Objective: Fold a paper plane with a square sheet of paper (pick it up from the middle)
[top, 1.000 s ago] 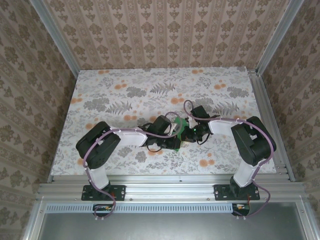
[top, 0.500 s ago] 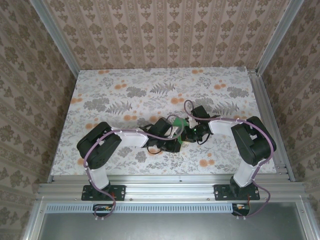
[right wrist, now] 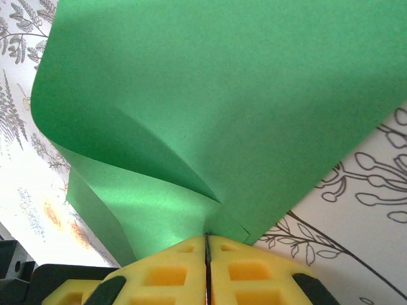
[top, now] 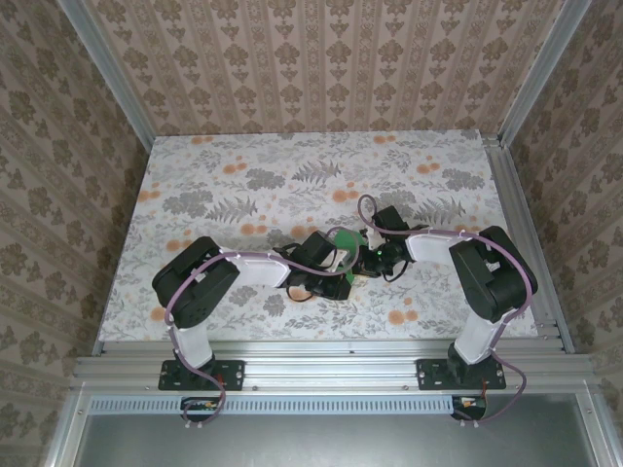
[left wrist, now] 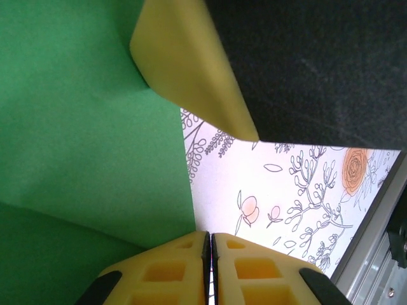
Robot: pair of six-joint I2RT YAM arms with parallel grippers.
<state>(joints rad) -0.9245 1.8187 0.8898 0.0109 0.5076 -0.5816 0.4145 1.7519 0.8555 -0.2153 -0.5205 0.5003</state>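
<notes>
- Green-on-floral is the whole layout: one flower-printed table (top: 243,185), with everything gathered just below its centre in the top view.
- Two arms, the left arm (top: 243,265) reaching in from the lower left and the right arm (top: 487,272) from the lower right, meet nose to nose there.
- One square sheet of paper (top: 350,237) sits between their tips, lifted and curled. It has soft bends, not pressed creases, so I judge the folding barely begun.
- Right gripper (right wrist: 206,244): clenched on the sheet (right wrist: 222,95), which funnels straight into the seam between its fingers and fans out up the frame. One flap curls over at the left.
- Left gripper (left wrist: 210,244): fingers pressed together at the bottom of its own view. The sheet (left wrist: 82,127) lies to the left of them, its straight edge running down to meet the tips. Whether any paper is caught between them I cannot tell.
- One more yellow finger (left wrist: 191,70), by its place the right gripper's, juts in at the upper middle of that view, close over the sheet's edge.
- Both grippers are at the paper, but the right one has the surer hold. Any crease turns on the left gripper working leftward into the green.
</notes>
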